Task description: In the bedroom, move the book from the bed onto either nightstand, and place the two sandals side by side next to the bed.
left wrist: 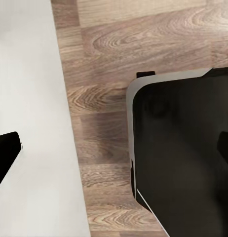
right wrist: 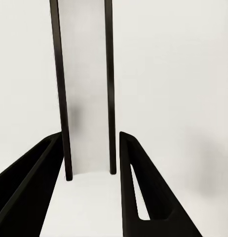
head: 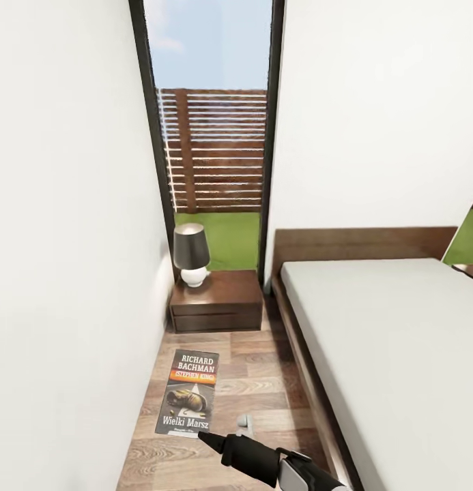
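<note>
In the head view the book [head: 189,393] shows against the wood-plank floor [head: 256,368], cover up with its white title lettering readable, in the narrow strip between the white wall [head: 65,273] and the bed [head: 393,354]. A black gripper [head: 203,437] reaches in from the near edge, and its pointed tip sits just at the book's nearest corner; it is the right gripper, but whether it touches the cover cannot be told. Beyond the fingers and past the book stands the nightstand [head: 216,300], against the wall beside the bed's headboard, with a dark-shaded lamp [head: 192,256] on its top. Behind it a tall black-framed window [head: 212,136] shows a slatted fence and grass. In the right wrist view the right gripper [right wrist: 89,173] has its 2 black fingers [right wrist: 143,192] in view, pointing at a white wall; the book is seen edge-on, white pages between dark covers. In the left wrist view two black fingertips show, one over a white surface beside plank floor and one over a glossy dark body [left wrist: 183,158]; the left fingers are wide open.
</note>
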Controlling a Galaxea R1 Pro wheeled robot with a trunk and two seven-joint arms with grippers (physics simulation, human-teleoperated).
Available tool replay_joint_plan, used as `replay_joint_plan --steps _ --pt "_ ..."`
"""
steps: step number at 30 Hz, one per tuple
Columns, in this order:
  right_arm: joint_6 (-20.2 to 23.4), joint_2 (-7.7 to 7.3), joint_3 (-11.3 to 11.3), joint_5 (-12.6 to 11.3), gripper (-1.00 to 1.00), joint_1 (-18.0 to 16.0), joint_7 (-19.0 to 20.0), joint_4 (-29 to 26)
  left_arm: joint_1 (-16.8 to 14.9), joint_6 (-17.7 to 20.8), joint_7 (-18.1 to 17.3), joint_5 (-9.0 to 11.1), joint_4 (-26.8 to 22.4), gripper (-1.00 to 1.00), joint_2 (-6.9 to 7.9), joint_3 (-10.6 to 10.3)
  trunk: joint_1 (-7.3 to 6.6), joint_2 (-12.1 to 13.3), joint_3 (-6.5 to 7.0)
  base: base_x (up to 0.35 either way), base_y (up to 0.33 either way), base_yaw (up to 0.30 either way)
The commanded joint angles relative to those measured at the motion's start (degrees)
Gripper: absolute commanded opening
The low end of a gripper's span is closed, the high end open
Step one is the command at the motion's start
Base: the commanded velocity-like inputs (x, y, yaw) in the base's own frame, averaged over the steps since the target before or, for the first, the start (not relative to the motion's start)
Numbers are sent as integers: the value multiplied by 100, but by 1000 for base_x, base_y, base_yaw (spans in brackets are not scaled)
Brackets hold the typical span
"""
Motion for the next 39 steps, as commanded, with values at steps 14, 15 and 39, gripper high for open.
replay_joint_plan --steps 14,15,39 --pt "42 0 17 -58 -100 -7 10 -3 -4 -14 20 54 1 100 2 -49 6 -12 -12 318 129 0" --pt "42 0 16 -59 -100 -7 10 -2 -4 -14 20 52 2 100 2 -49 6 -12 -12 312 129 0" --pt "42 0 19 -65 -100 -5 10 3 -4 -19 20 54 -3 100 -5 -54 6 -12 -12 268 0 0"
